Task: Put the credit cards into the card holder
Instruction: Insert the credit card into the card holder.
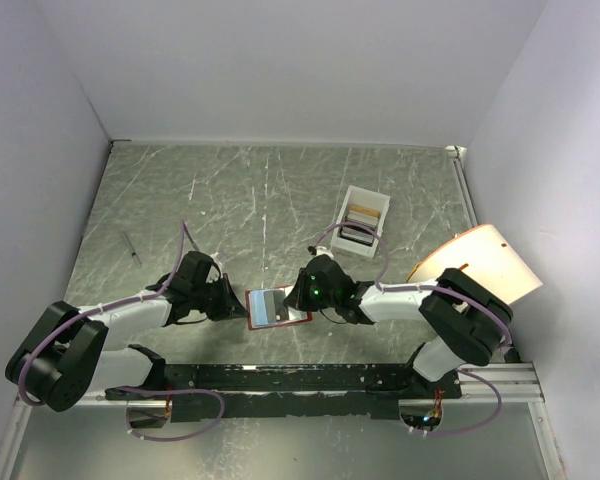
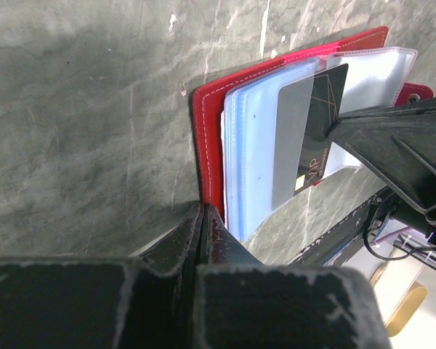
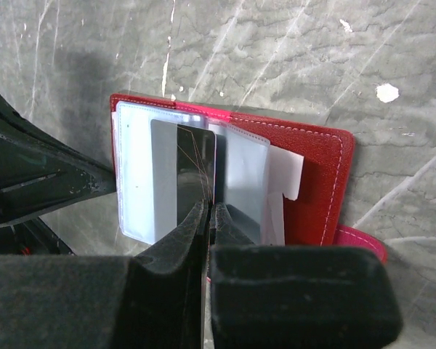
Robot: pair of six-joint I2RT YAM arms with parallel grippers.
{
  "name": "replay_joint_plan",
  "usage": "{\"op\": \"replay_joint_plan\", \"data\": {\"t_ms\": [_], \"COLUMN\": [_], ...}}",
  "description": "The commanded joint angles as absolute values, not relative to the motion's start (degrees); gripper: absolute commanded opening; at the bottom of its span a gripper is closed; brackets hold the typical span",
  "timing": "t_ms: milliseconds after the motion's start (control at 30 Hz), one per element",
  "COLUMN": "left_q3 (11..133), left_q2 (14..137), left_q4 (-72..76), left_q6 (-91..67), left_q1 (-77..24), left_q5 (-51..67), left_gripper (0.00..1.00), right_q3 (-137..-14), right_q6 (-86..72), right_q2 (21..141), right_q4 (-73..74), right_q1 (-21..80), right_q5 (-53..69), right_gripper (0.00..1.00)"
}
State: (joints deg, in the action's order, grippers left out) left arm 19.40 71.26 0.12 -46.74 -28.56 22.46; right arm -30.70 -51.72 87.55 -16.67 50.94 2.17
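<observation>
The card holder (image 1: 278, 306) is laid open on the table (image 1: 230, 190), near the front edge, btw. the two arms, w/ its clear pockets (image 2: 251, 145) facing up. The left tool (image 2: 203, 209) is pressed together on the edge of the red cover (image 2: 207, 123). The right tool (image 3: 207, 211) is pinched on the near edge of a dark credit card (image 3: 196, 160), which is laid over the pockets at approx. the holder's ctr; whether it is inside a sleeve cannot be told. More cards (image 1: 358, 228) are seen in a white box (image 1: 378, 203) further back on the right, well apart from the holder.
</observation>
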Motion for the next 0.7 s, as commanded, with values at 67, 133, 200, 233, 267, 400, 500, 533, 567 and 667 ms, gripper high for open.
{"op": "replay_joint_plan", "data": {"t_ms": [67,133,200,233,267,400,500,533,567,667], "left_q3": [18.81,18.72,18.61,18.61,18.66,18.79,18.78,18.8,18.67,18.74], "left_q2": [70.76,70.58,70.58,70.58,70.63,70.91,71.1,71.1,71.1,71.11], "left_q4": [2.68,2.56,2.59,2.58,2.63,2.79,2.85,2.92,3.05,2.96], "left_q6": [-47.43,-47.46,-47.42,-47.46,-47.46,-47.46,-47.46,-47.46,-47.53,-47.47], "left_q1": [-28.99,-29.06,-29.02,-29.05,-29.12,-29.1,-29.11,-29.13,-29.11,-29.13], "left_q5": [24.17,24.19,24.05,24.02,24.04,24.14,24.2,24.17,24.09,24.11], "left_gripper": [0.07,0.07,0.07,0.07,0.07,0.07,0.07,0.07,0.07,0.07], "right_q3": [-31.11,-31.13,-31.32,-31.4,-31.53,-31.86,-32.18,-32.29,-32.34,-32.34], "right_q6": [-53.2,-53.5,-53.85,-54.02,-54.11,-54.54,-54.9,-55.05,-55.28,-56.33], "right_q2": [89.41,89.75,90.18,90.42,90.65,90.99,91.22,91.31,91.54,92.12], "right_q4": [-18.21,-18.35,-18.53,-18.62,-18.63,-18.8,-19.07,-19.19,-19.35,-20.17], "right_q1": [50.81,50.84,50.88,50.89,51.01,51.37,51.6,51.79,51.88,52.04], "right_q5": [2.86,3.05,3.35,3.58,3.77,3.82,3.8,3.7,3.68,3.9], "right_gripper": [0.0,0.0,0.0,0.0,0.0,0.0,0.0,0.0,0.0,0.0]}}
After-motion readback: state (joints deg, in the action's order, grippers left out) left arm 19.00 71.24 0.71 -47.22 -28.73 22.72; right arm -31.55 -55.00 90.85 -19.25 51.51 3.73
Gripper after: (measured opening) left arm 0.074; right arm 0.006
